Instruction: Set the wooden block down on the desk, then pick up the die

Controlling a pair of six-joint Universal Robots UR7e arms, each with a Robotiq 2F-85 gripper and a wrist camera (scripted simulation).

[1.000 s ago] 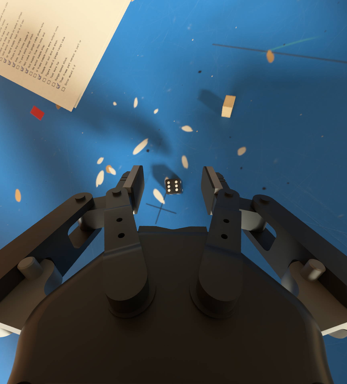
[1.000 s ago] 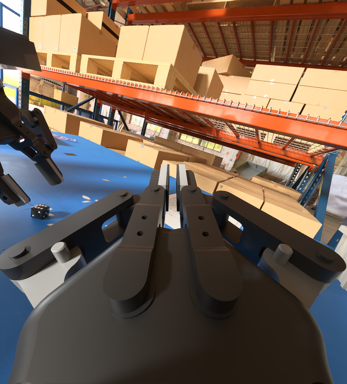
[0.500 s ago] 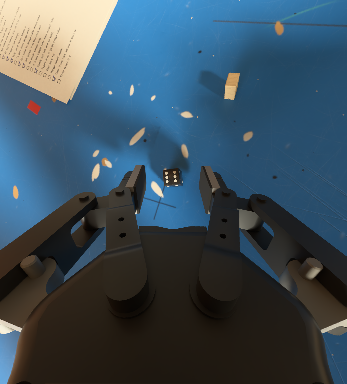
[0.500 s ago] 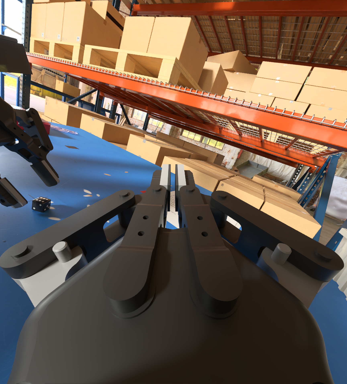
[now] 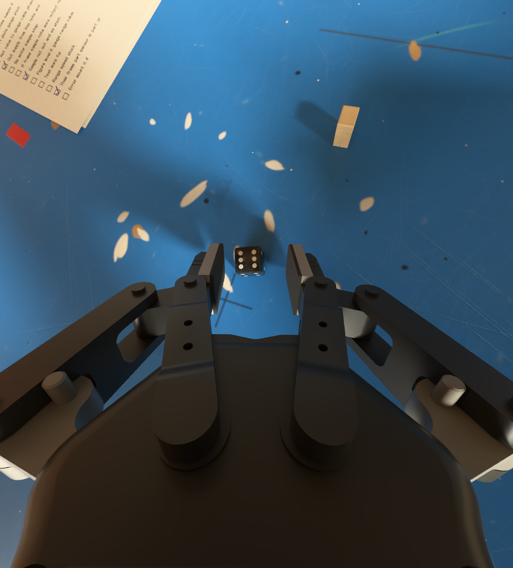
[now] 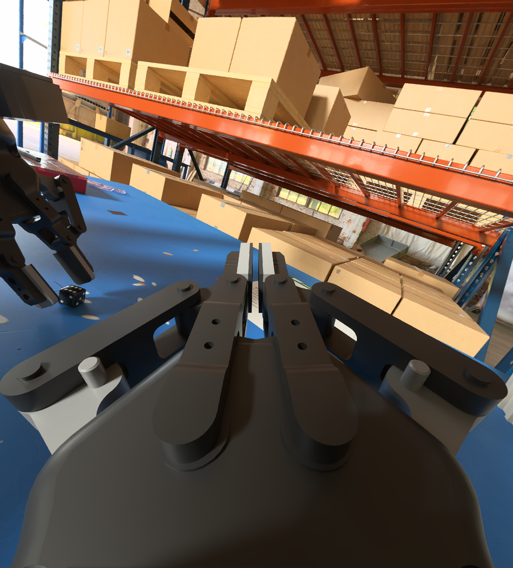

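1. In your left wrist view, the left tool points down at the blue tabletop with its fingers spread wide and nothing between the pads.
2. The black die sits on the tabletop at the centre of the frame, in the gap between the two fingertips, closer to the left finger and touching neither; its six-pip face looks up at you.
3. The wooden block rests on the tabletop in the upper right of the frame, well apart from the die and from the tool, casting a shadow to its left.
4. A stack of printed paper sheets fills the upper left corner, with a small red square just below its edge.
5. Pale flakes lie scattered over the tabletop around the die.
6. In your right wrist view, the right tool has its fingers pressed almost together, a thin slit between them, holding nothing.
7. At the left of that frame you see the left tool straddling the die.
8. Orange shelving stacked with cardboard boxes fills the upper half.
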